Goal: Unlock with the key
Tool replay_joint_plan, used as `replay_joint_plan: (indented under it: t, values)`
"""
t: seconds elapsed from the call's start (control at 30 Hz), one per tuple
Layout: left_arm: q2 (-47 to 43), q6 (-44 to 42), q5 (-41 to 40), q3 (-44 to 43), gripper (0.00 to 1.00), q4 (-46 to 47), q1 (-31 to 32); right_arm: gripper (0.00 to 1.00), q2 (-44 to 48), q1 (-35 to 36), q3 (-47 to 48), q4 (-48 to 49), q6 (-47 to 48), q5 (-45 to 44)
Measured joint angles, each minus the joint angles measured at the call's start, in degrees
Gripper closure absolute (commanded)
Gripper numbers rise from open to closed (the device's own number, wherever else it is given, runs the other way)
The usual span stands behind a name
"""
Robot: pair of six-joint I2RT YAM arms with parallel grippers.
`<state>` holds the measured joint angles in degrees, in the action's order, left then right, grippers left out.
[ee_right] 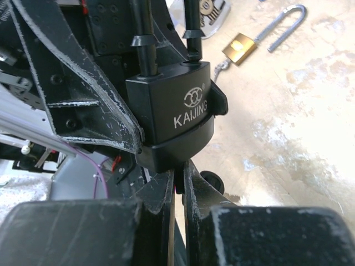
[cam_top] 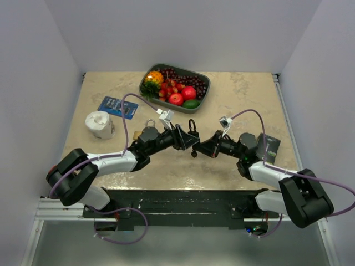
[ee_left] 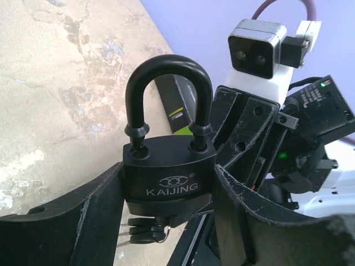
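Beige stone-look tabletop [cam_top: 233,111], white-walled booth: one black KAIJING padlock [ee_left: 166,177], likely heavy, rigid and smooth-sided, shackle seated, is held clear of the surface at mid-table. The left gripper [ee_left: 169,199] is half-spread and clamps the body flanks, judged the surest purchase. The right gripper [ee_right: 178,185] sits pinched nearly shut directly under the lock, whether on a key cannot be told, with keys [ee_left: 141,234] dangling there; nearby lie an open brass padlock [ee_right: 241,47], a fruit tray [cam_top: 208,83] and a battery pack [cam_top: 117,106], none obstructing.
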<state>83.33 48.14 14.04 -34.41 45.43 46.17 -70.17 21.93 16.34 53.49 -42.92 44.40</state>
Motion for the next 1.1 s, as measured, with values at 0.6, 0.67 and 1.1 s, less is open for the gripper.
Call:
replay_joint_plan:
  t: [0.6, 0.67, 1.1]
  values:
    - [4.83, -0.85, 3.50, -6.19, 1.00, -19.10, -4.35, 0.39, 9.40, -1.11, 1.07, -20.26, 9.97, -10.01]
    - [5.01, -1.18, 4.66, -6.19, 1.00, -20.68, -5.14, 0.38, 11.15, -1.11, 1.07, -21.92, 10.43, -10.47]
    - [1.84, -9.88, 20.70, -5.40, 1.00, -21.97, -9.01, 0.33, 13.44, -1.14, 12.26, -28.46, 15.85, -9.55]
